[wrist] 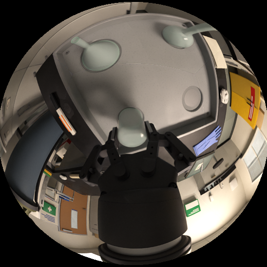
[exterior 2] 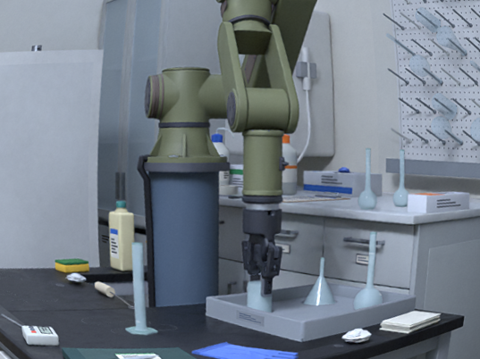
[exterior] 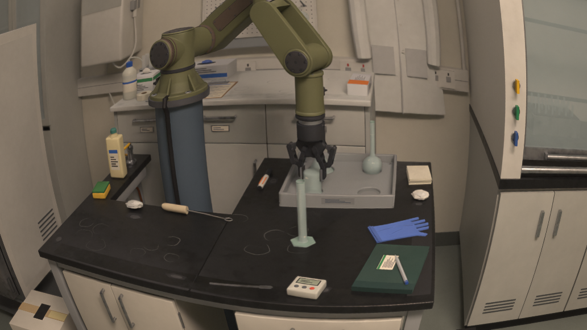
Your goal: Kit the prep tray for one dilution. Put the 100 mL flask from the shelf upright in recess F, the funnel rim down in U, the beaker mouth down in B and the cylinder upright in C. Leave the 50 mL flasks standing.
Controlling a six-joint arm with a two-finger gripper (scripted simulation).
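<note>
The pale green beaker (exterior: 312,177) (exterior 2: 259,296) (wrist: 131,129) stands mouth down in the near left recess of the grey tray (exterior: 340,182) (exterior 2: 305,310), and I hold it in my closed gripper (exterior: 312,170) (exterior 2: 259,277) (wrist: 132,139). The funnel (exterior 2: 320,287) (wrist: 98,53) sits rim down in the tray's far left recess. The tall flask (exterior: 372,158) (exterior 2: 370,281) (wrist: 179,36) stands upright in the far right recess. The near right recess (exterior: 368,191) (wrist: 192,98) is empty. The graduated cylinder (exterior: 302,215) (exterior 2: 139,290) stands upright on the black bench in front of the tray.
Two small flasks (exterior 2: 369,182) (exterior 2: 401,183) stand on the back counter. On the bench lie a blue glove (exterior: 398,229), a green notebook with a pen (exterior: 390,269), a timer (exterior: 306,286), a marker (exterior: 264,179), a brush (exterior: 193,210) and a paper pad (exterior: 418,174).
</note>
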